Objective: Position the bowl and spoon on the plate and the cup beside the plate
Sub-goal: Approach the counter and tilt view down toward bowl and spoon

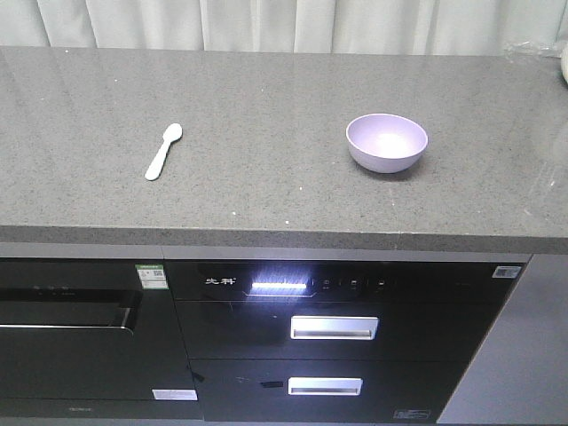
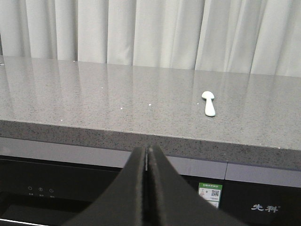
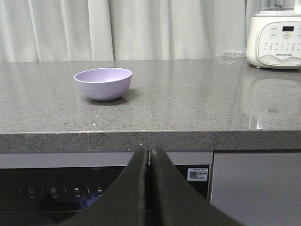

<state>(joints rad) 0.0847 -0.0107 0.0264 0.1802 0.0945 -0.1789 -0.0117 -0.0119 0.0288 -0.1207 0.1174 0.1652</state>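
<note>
Left gripper point(image 2: 147, 150): you have both fingers point(image 2: 131, 193) pressed flat together, only a thin seam between them. Nothing is held and nothing is touched. The tips sit higher than the top of the grey stone counter point(image 2: 94, 99).

Past those tips and off to their right, the spoon point(image 2: 209, 102) lies flat on the counter, well apart from the fingers. Its scoop end points away from you and its handle points back toward you.

Right gripper point(image 3: 149, 151): same posture. The fingers point(image 3: 136, 193) are pressed together with no gap, holding nothing, and they sit higher than the counter top.

Ahead of these tips and to their left, the bowl point(image 3: 103, 83) stands upright on the counter, mouth up and well apart from the fingers. Far to the right of the tips, at the counter's back, stands a white appliance point(image 3: 275, 35) with crumpled clear plastic point(image 3: 230, 54) just beside it.

In the front view you find the spoon point(image 1: 163, 152) and the bowl point(image 1: 387, 142) well apart from each other, and a pale curtain point(image 1: 266, 22) hangs behind the counter.
</note>
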